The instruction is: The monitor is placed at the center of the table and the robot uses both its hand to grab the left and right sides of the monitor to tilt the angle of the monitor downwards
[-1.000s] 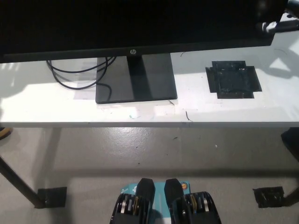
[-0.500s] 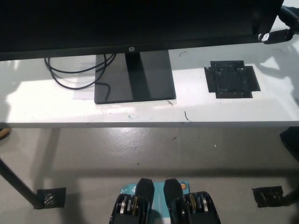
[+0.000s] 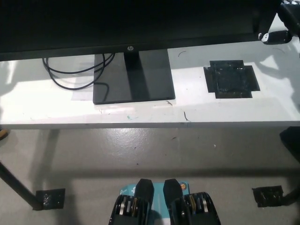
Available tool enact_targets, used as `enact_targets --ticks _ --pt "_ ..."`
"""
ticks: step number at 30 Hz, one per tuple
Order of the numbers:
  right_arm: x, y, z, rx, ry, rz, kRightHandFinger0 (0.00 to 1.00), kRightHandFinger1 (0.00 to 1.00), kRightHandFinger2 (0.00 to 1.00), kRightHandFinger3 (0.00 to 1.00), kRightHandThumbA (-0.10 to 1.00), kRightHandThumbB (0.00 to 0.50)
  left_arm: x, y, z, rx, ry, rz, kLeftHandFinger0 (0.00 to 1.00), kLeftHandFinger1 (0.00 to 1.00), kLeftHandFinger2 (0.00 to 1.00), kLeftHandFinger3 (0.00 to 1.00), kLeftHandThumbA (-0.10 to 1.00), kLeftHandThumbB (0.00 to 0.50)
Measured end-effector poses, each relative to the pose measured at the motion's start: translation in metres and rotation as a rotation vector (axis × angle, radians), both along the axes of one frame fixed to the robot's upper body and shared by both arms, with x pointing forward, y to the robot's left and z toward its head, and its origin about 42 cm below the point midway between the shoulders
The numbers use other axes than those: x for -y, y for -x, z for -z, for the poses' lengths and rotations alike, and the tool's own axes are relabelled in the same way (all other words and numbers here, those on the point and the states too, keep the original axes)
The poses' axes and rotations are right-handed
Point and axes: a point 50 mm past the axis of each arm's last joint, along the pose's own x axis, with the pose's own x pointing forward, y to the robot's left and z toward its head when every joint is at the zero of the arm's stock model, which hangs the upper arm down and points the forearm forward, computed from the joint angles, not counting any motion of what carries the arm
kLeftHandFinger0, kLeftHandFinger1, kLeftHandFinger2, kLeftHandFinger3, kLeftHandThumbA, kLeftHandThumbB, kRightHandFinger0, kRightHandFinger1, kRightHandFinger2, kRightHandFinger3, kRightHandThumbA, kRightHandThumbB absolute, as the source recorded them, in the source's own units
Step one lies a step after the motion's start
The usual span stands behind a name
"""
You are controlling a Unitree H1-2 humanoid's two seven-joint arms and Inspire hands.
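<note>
Monitor (image 3: 131,23) fills top of frame, stand on white table (image 3: 234,112). Right hand (image 3: 281,23) at upper-right corner by monitor's edge; can't tell its grip. Left hand not in view. Both sides need even hold before tilting down slowly.

monitor (image 3: 131,23) cut off at top edge, right hand (image 3: 281,26) mostly out of frame, grip unclear

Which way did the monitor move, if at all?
Yes: the monitor's lower edge drew back, up-picture and slightly left, away from the black tape patch.
</note>
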Motion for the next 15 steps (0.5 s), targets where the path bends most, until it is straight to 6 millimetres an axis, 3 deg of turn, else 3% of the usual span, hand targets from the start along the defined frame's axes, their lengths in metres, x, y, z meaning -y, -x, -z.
enact_targets --ticks 3,4,6,10,11,13,15 --pt "0.009 0.011 0.009 0.038 -0.091 -0.039 1.00 1.00 1.00 1.00 0.63 0.491 -0.009 0.011 0.019 0.023 0.112 0.002 1.00 1.00 1.00 1.00 1.00 0.470" --pt "0.011 0.015 0.012 0.050 -0.124 -0.052 1.00 1.00 1.00 1.00 0.81 0.500 -0.011 0.015 0.027 0.034 0.155 0.003 1.00 1.00 1.00 1.00 1.00 0.390" --pt "0.014 0.025 0.019 0.070 -0.184 -0.073 1.00 1.00 1.00 1.00 0.87 0.500 -0.010 0.024 0.044 0.054 0.240 0.031 1.00 1.00 1.00 1.00 1.00 0.345" --pt "0.022 0.047 0.045 0.067 -0.266 -0.099 1.00 1.00 1.00 1.00 0.88 0.500 -0.009 0.047 0.082 0.057 0.382 0.065 1.00 1.00 1.00 1.00 0.97 0.333" --pt "0.025 0.056 0.054 0.060 -0.291 -0.105 1.00 1.00 1.00 1.00 0.77 0.500 -0.009 0.056 0.093 0.060 0.432 0.070 1.00 1.00 1.00 1.00 0.90 0.254" --pt "0.030 0.068 0.068 0.049 -0.331 -0.109 1.00 1.00 1.00 1.00 0.80 0.500 -0.008 0.070 0.108 0.064 0.497 0.081 1.00 1.00 1.00 1.00 1.00 0.269" --pt "0.033 0.080 0.080 0.040 -0.371 -0.116 1.00 1.00 1.00 1.00 0.82 0.500 -0.009 0.086 0.123 0.063 0.556 0.084 1.00 1.00 1.00 1.00 1.00 0.300"
